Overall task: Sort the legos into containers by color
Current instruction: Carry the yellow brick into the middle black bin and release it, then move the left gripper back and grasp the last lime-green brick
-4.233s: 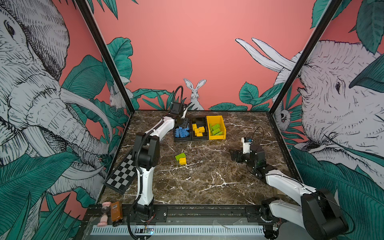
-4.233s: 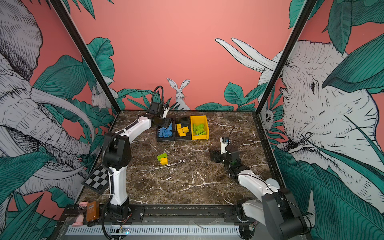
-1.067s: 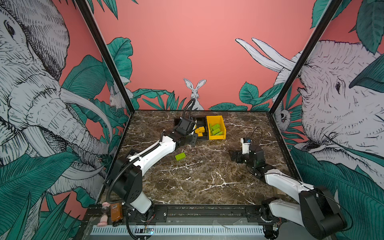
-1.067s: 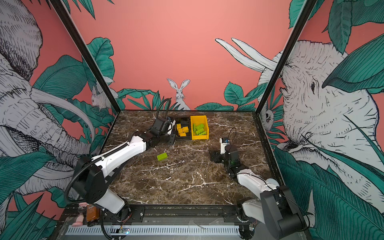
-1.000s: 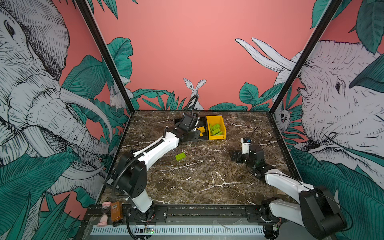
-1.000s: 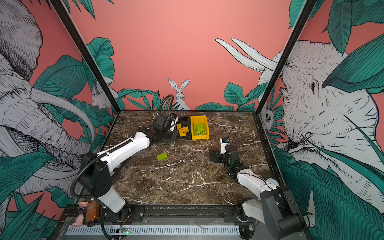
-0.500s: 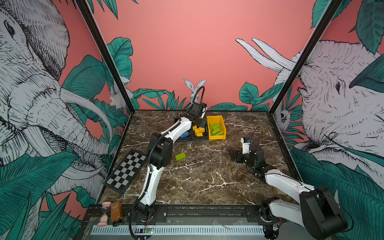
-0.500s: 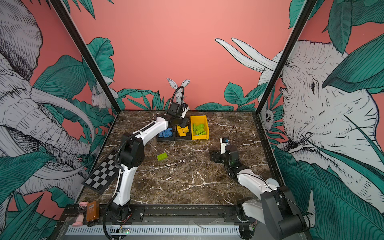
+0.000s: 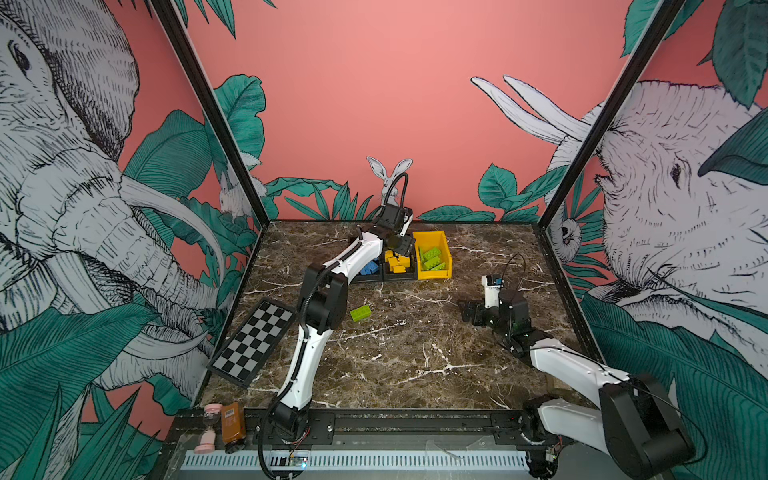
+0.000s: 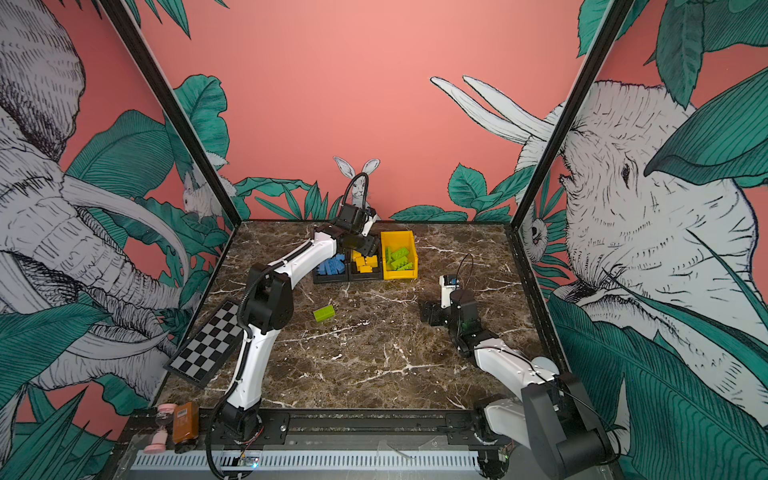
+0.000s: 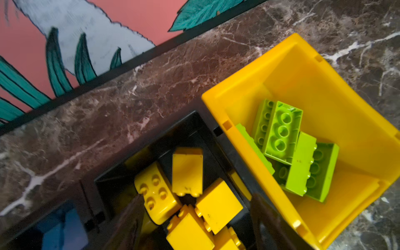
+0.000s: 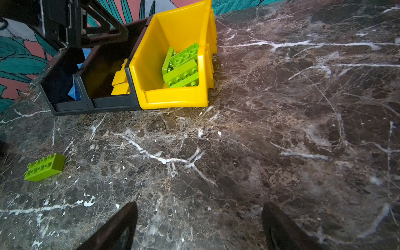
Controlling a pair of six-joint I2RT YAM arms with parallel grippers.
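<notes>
One green lego lies alone on the marble, left of centre. Three bins stand in a row at the back. The yellow bin holds green legos. The middle black bin holds yellow legos. The left black bin holds blue legos. My left gripper hovers open over the yellow legos, holding nothing. My right gripper rests low at the right, open and empty.
A checkerboard leans at the table's left edge. A pink hourglass and a brown box sit on the front rail. Patterned walls close in the back and both sides.
My left arm swung from above the left black bin to above the middle black bin and its jaws opened. The yellow lego once beside the green one has left the table. The right arm stayed still.
</notes>
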